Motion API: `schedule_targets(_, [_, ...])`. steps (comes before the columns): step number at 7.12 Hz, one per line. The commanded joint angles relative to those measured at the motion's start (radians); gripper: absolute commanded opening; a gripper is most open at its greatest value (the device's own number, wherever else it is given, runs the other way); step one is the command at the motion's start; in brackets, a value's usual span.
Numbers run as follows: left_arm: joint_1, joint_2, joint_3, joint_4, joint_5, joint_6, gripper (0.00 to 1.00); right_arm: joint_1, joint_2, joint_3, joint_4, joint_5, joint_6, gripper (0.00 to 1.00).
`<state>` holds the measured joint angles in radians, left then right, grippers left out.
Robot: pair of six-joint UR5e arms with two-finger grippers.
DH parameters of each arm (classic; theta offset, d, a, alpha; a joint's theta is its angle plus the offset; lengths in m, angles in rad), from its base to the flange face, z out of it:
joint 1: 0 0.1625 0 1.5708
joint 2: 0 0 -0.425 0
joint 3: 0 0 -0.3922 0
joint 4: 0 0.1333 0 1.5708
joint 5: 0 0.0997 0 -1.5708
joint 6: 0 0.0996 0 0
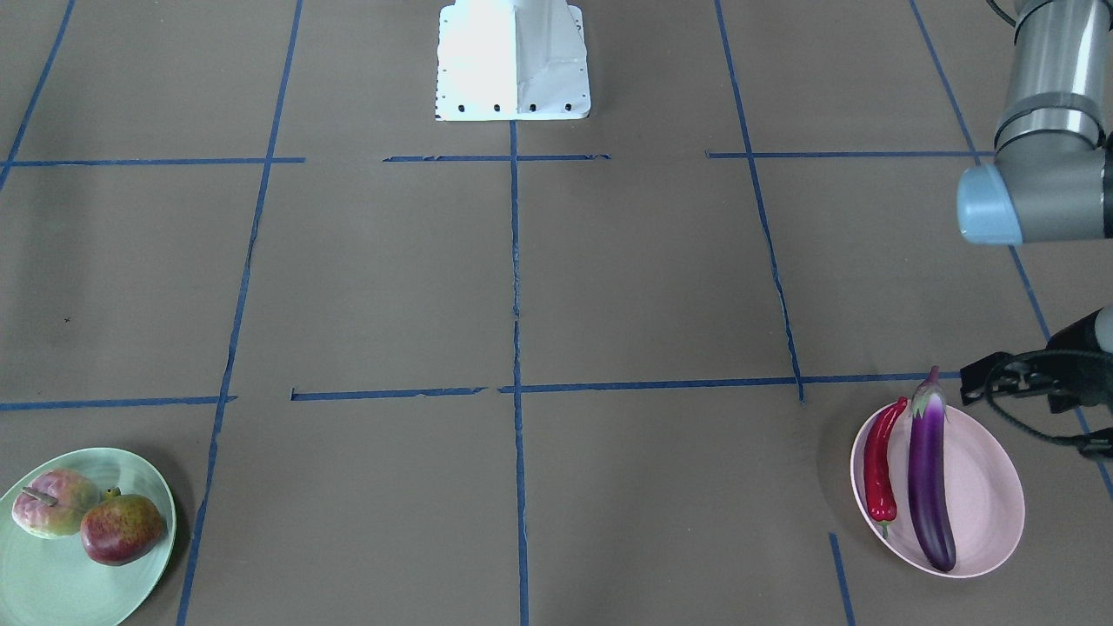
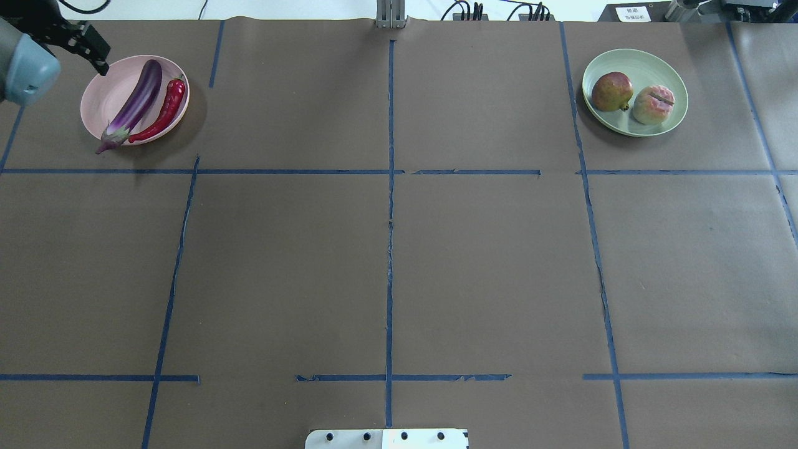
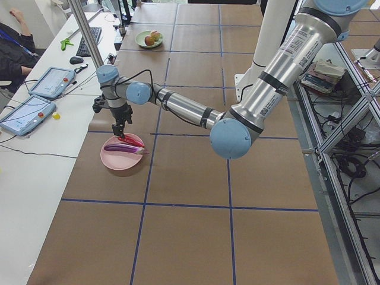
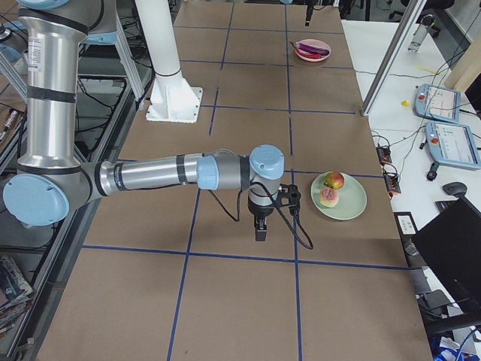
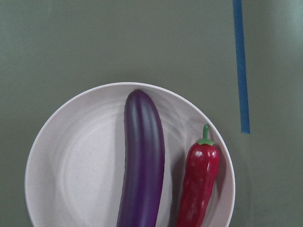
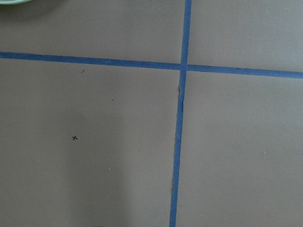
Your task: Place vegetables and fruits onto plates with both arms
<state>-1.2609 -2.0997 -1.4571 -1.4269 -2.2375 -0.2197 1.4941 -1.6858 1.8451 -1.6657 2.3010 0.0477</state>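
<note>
**Nearest the lens, everything looks served**

Lower left in the front-facing view, the mint green plate (image 1: 52, 587) holds the peach-like fruit (image 1: 54, 502) touching the pomegranate-like fruit (image 1: 122, 528). Lower right, the pink plate (image 1: 987, 496) carries the eggplant (image 1: 929, 487) beside the chili pepper (image 1: 878, 469), with the eggplant's calyx poking past the rim. Just beyond it the left gripper (image 1: 969, 387) grasps nothing, and its jaws look parted.

From overhead, the plates sit in opposite upper corners.

In the right-side view, the right gripper (image 4: 260, 233) points down at bare bench (image 4: 225, 301) near the green plate. I cannot tell if it is released or clenched.

That glossy eggplant looks slippery, so I'd pinch it mid-length. The round fruits could roll, so take them across the widest part.
</note>
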Motion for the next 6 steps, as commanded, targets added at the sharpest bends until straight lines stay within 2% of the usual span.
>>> schedule_targets(1, [-0.079, 0.270, -0.333, 0.138, -0.004, 0.175, 1.00, 0.000, 0.000, 0.000, 0.000, 0.000, 0.000, 1.00])
schedule_targets(2, [-0.116, 0.387, -0.427, 0.141, -0.005, 0.221, 1.00, 0.000, -0.002, 0.000, 0.000, 0.000, 0.000, 1.00])
schedule_targets(3, [-0.173, 0.479, -0.469, 0.135, -0.007, 0.233, 1.00, 0.002, -0.002, 0.000, 0.000, 0.000, 0.000, 1.00])
schedule_targets(4, [-0.195, 0.562, -0.477, 0.125, -0.008, 0.270, 1.00, 0.000, -0.002, 0.000, 0.000, 0.003, 0.000, 1.00])
schedule_targets(6, [-0.251, 0.644, -0.464, 0.082, -0.010, 0.361, 1.00, 0.000, -0.003, 0.002, 0.000, 0.011, -0.002, 1.00])
